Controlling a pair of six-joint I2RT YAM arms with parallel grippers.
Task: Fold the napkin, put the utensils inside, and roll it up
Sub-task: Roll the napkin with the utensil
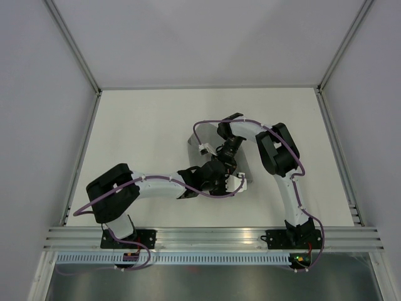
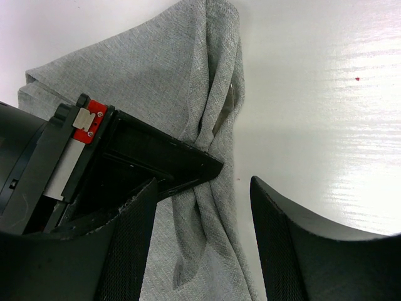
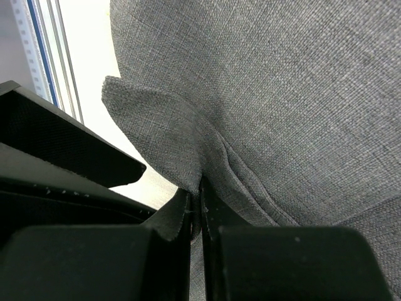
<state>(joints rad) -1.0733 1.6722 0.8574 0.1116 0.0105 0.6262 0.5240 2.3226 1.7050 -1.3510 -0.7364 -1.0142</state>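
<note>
The grey napkin lies rumpled mid-table, bunched into long folds along one edge. My right gripper is shut on a pinched ridge of the napkin, its fingertips pressed together with cloth between them. In the left wrist view the right gripper reaches in from the left onto the bunched folds. My left gripper is open, one finger over the cloth and the other over bare table, straddling the folded edge without gripping it. In the top view both grippers meet at the napkin's near edge. The utensils are out of view.
The white table is walled by a metal-framed enclosure with posts at the back corners. An aluminium rail runs along the near edge by the arm bases. A small red speck marks the table right of the napkin.
</note>
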